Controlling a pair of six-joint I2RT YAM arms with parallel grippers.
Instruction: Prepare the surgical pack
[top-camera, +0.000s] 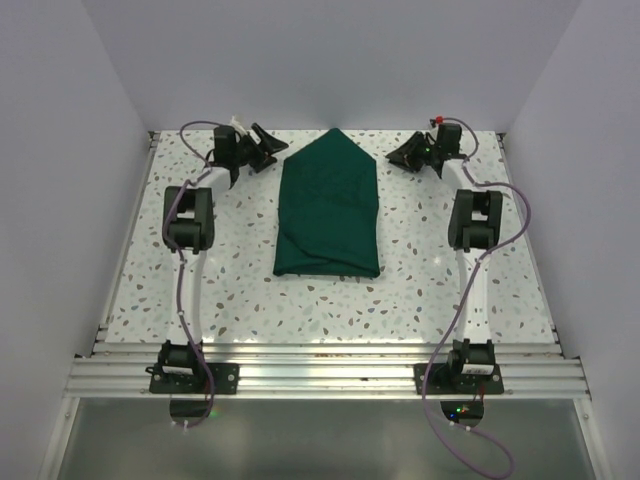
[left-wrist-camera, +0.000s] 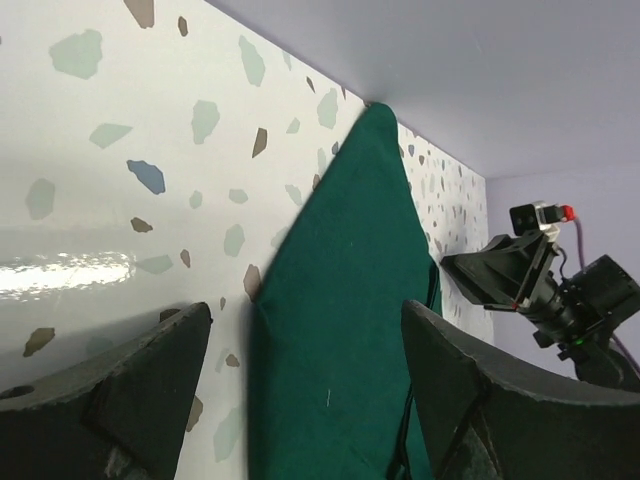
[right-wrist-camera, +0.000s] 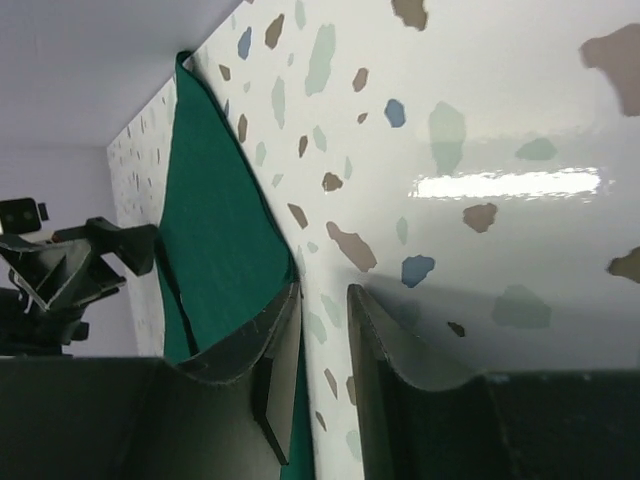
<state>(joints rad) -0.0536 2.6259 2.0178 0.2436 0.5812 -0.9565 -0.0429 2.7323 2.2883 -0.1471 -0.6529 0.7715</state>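
Top external: surgical pack (top-camera: 328, 210) lies folded mid terrazzo table (top-camera: 240, 290), its far end brought to a point. Left gripper (top-camera: 265, 150) sits beside the far-left edge, jaws wide, empty. Right gripper (top-camera: 403, 157) sits off the far-right edge, jaws narrow, nothing between. I'd pinch both edges evenly, or the next fold skews.

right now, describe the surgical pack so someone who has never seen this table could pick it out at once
Start at the white speckled table and look to its middle, between the left arm and the right arm. The surgical pack lies flat, folded into a long shape with a point toward the far wall. It is the only green fabric thing in view.
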